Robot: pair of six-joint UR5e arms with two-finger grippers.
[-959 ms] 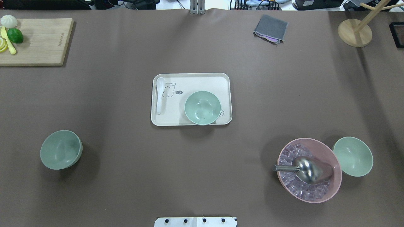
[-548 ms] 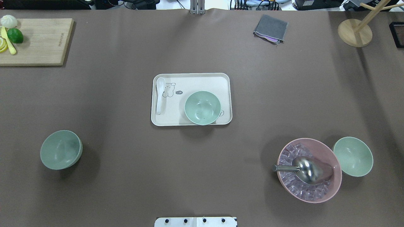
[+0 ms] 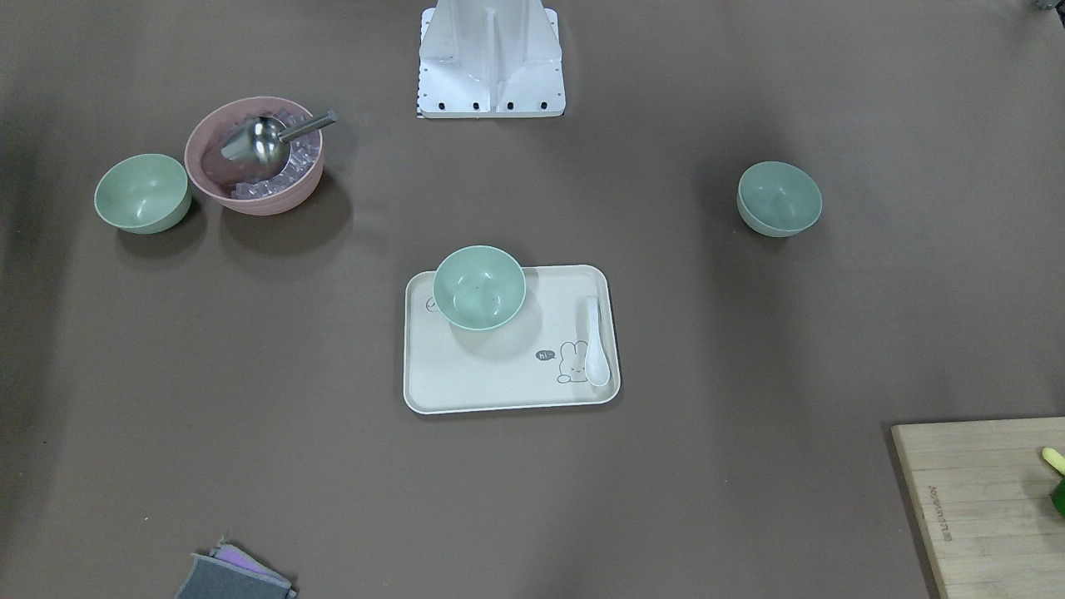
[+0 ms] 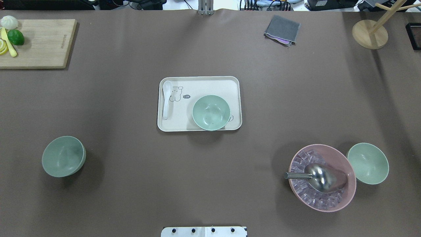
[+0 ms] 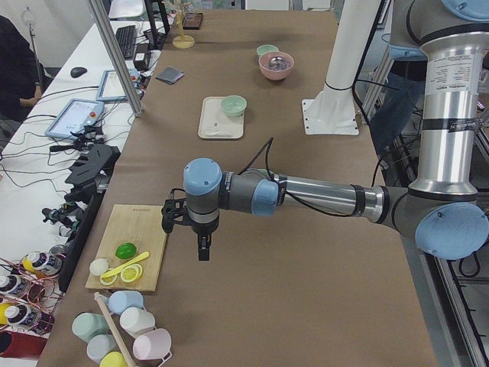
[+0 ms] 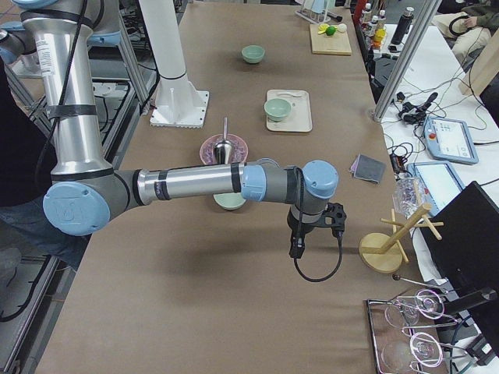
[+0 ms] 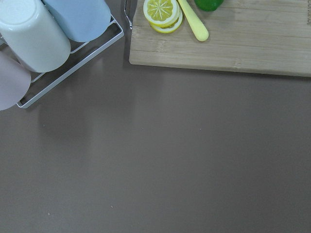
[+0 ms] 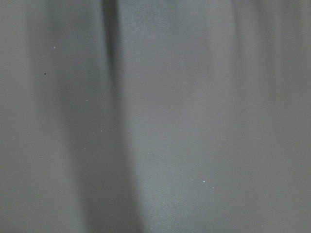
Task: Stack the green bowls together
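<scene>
Green three times over in the front-facing view: the tray bowl (image 3: pixel 480 288) sits on a cream tray (image 3: pixel 482 378), the left-side bowl (image 3: pixel 780 198) stands alone, and the right-side bowl (image 3: pixel 141 193) is just beside a pink bowl (image 3: pixel 274 202) of ice. No gripper shows, so all three lie apart from both tools.

The overhead view gives the same layout, with both arms absent.

From the table's left end, the left gripper (image 5: pixel 202 252) hangs beside a cutting board (image 5: pixel 137 229), well away from every bowl. Whether it is parted or closed cannot be told, and the left-side bowl does not show.

From the right end, the right gripper (image 6: pixel 295 248) hangs just past the right-side bowl, which the forearm half covers. Its state cannot be told either.

The left wrist camera sees bare mat, the board's edge and racked cups (image 7: pixel 34 34); the right wrist camera sees only blurred mat.

Stacking looks not yet begun. A sound first step would be to bring each gripper over its nearer bowl, pinch the rim, lift clear of the pink bowl, and lower it centred into the tray bowl.
</scene>
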